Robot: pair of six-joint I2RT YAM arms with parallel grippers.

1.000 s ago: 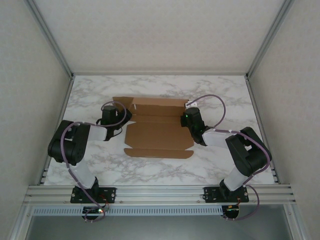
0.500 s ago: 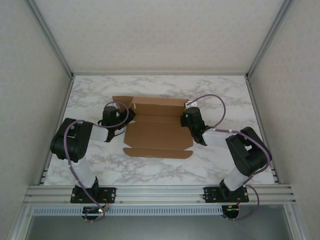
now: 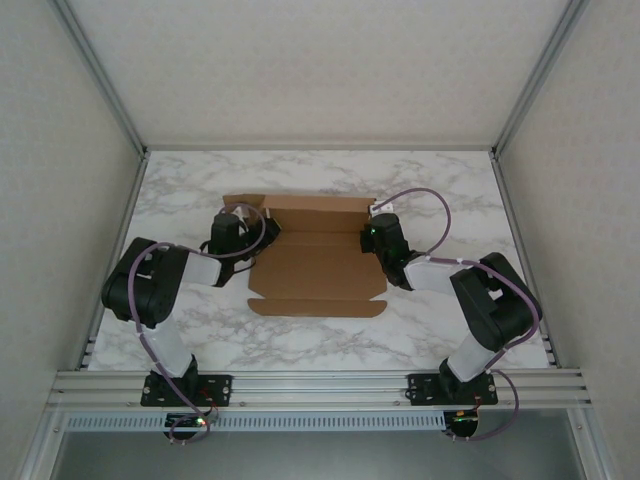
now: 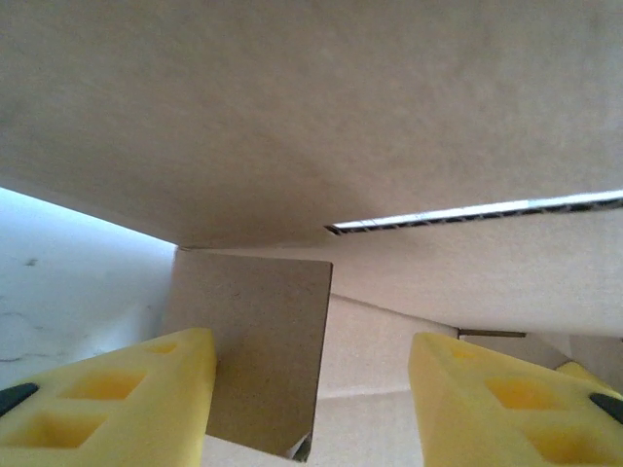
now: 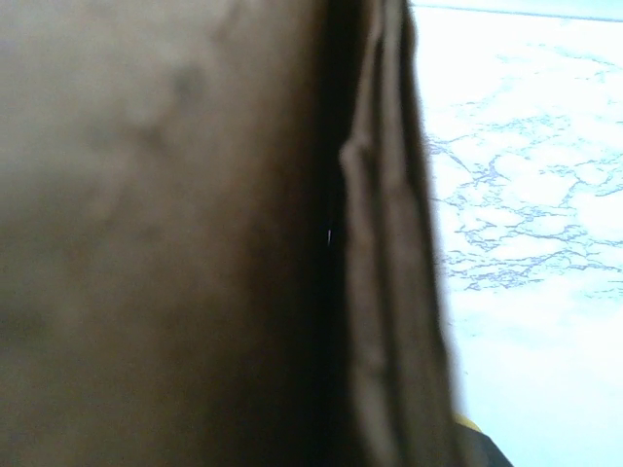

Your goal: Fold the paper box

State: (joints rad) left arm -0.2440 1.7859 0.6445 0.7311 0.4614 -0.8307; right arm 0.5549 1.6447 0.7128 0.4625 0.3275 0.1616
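Note:
The paper box [image 3: 318, 268] lies as a brown cardboard sheet in the middle of the marble table, its front flap flat and its back panel raised. My left gripper [image 3: 262, 233] is at the box's left back corner. In the left wrist view it [image 4: 311, 394] stands open, and a small upright cardboard flap [image 4: 258, 350] stands between its yellow fingers [image 4: 146, 389], close to the left one, under an overhanging panel [image 4: 311, 117]. My right gripper [image 3: 371, 236] is at the box's right edge, shut on the folded side wall [image 5: 384, 292], which stands very close to the right wrist camera.
The marble table [image 3: 440, 190] has bare room to the left, right and front of the box. White walls with metal posts [image 3: 520, 100] stand round the back and sides. An aluminium rail [image 3: 320, 385] carries both arm bases at the near edge.
My left gripper has moved right, in against the box's left back corner, and the left side flap has hardly moved. The right arm and the box's right side have not moved.

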